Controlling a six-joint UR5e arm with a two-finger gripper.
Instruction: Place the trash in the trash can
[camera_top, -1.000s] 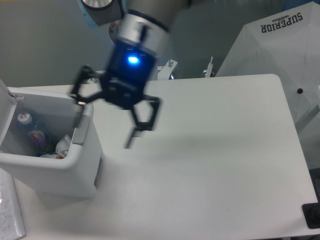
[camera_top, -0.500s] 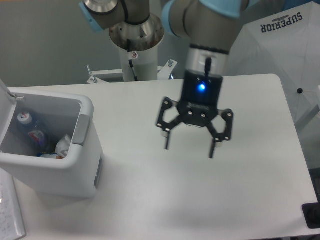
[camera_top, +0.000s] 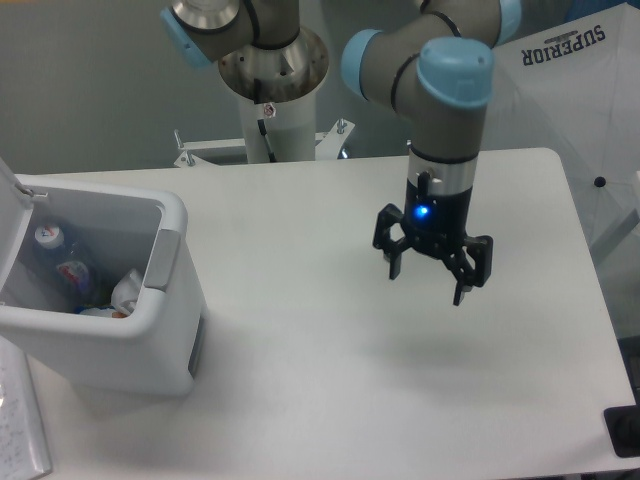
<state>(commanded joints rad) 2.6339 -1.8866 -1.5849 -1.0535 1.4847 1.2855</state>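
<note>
While your arm hangs over the right half of the white table (camera_top: 330, 400), the gripper (camera_top: 428, 282) points down with its two black fingers spread wide apart and nothing between them; a small blue light glows on its dark body. You can see a soft shadow on the matte tabletop just below it, so it hovers rather than touches. The arm itself is smooth grey metal with pale blue rounded joint caps, rising from a steel column behind the table's far edge.

At the left you have the trash can (camera_top: 140, 330), a pale grey-white plastic bin with rounded corners and a darker grey side panel, its hinged lid (camera_top: 12, 225) swung up. Inside it lies the trash (camera_top: 62, 262): a clear, blue-tinted crushed bottle against the far wall, with a crumpled clear wrapper (camera_top: 125, 292) near the front corner. Bin and gripper are well apart.
</note>
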